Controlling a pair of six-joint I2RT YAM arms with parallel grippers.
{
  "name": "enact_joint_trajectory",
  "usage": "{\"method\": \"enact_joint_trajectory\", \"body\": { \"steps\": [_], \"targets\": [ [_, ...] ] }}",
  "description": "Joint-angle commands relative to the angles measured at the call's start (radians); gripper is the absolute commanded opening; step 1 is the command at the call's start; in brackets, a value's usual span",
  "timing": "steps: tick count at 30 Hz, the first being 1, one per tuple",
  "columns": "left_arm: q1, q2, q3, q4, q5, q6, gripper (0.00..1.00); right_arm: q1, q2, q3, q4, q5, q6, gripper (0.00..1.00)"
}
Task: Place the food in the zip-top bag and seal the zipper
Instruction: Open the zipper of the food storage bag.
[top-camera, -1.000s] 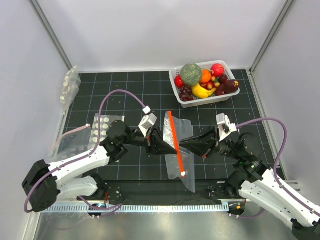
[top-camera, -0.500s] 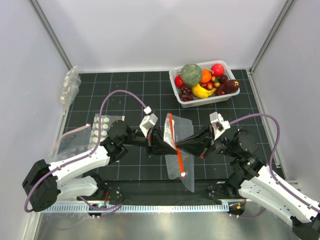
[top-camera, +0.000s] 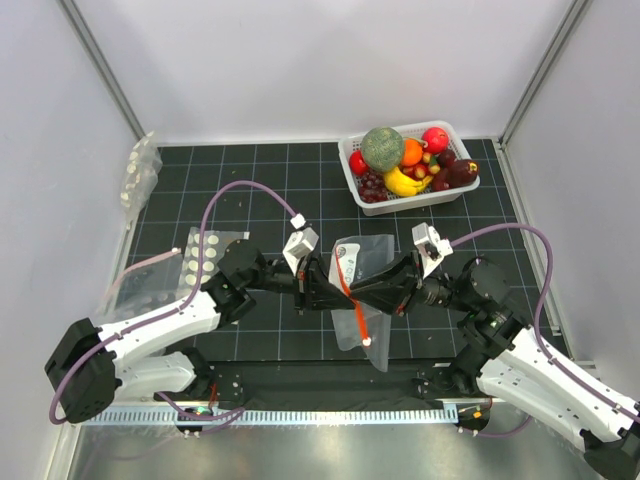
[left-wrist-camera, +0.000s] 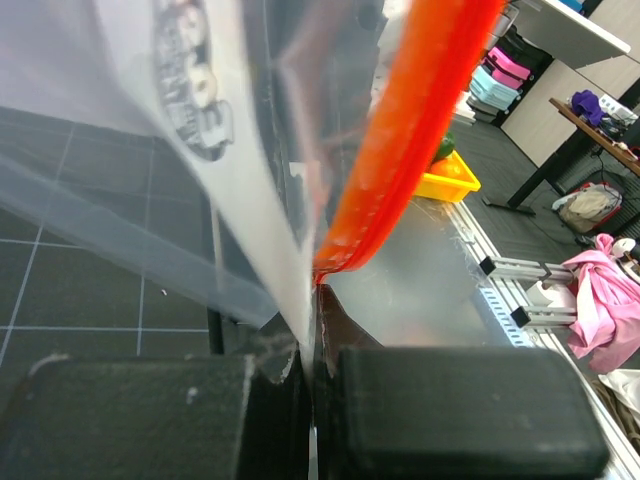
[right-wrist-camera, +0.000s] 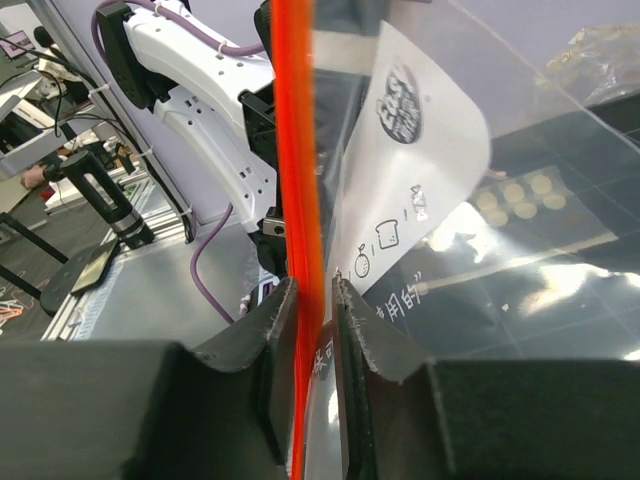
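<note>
The clear zip-top bag (top-camera: 368, 262) hangs above the mat between my two grippers. Its red-orange zipper (top-camera: 355, 305) runs down to a white slider (top-camera: 367, 342). My left gripper (top-camera: 328, 286) is shut on the bag's film just below the zipper (left-wrist-camera: 420, 130), as the left wrist view shows (left-wrist-camera: 318, 322). My right gripper (top-camera: 354, 291) straddles the zipper (right-wrist-camera: 297, 150); in the right wrist view its jaws (right-wrist-camera: 318, 300) stand slightly apart, the strip against one finger with a gap to the other. The food, red balls (top-camera: 435, 138) and an orange one (top-camera: 411, 151), lies in the white basket (top-camera: 352, 184).
The basket at the back right also holds a green melon (top-camera: 382, 147), a banana (top-camera: 400, 184) and dark grapes. Clear bags of white discs lie at the left (top-camera: 203, 256) and back left (top-camera: 141, 170). Walls close in on both sides.
My right gripper has slid left along the zipper until it nearly meets the left gripper, and its jaws have parted a little. The bag's top has folded over between them.
</note>
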Motion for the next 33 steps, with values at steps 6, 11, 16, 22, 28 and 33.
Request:
{"method": "enact_joint_trajectory", "body": {
  "steps": [6, 11, 16, 22, 28, 33],
  "targets": [
    [-0.007, -0.013, 0.035, 0.023, 0.009, 0.020, 0.00, 0.002, 0.001, 0.032, 0.047, -0.033, 0.017, 0.26],
    [-0.008, -0.013, 0.035, 0.025, 0.015, 0.022, 0.00, 0.002, 0.007, 0.026, 0.076, -0.067, 0.036, 0.27],
    [-0.011, -0.013, 0.036, 0.026, 0.016, 0.020, 0.00, 0.004, 0.007, 0.024, 0.090, -0.084, 0.042, 0.34],
    [-0.014, -0.016, 0.035, 0.026, 0.019, 0.020, 0.00, 0.002, 0.003, 0.021, 0.100, -0.089, 0.046, 0.29],
    [-0.013, -0.008, 0.035, 0.023, 0.004, 0.020, 0.06, 0.002, -0.011, 0.021, 0.096, -0.080, 0.048, 0.04],
    [-0.013, -0.025, 0.050, -0.119, -0.120, 0.082, 0.56, 0.004, -0.033, 0.053, -0.089, 0.150, -0.029, 0.01]
  ]
}}
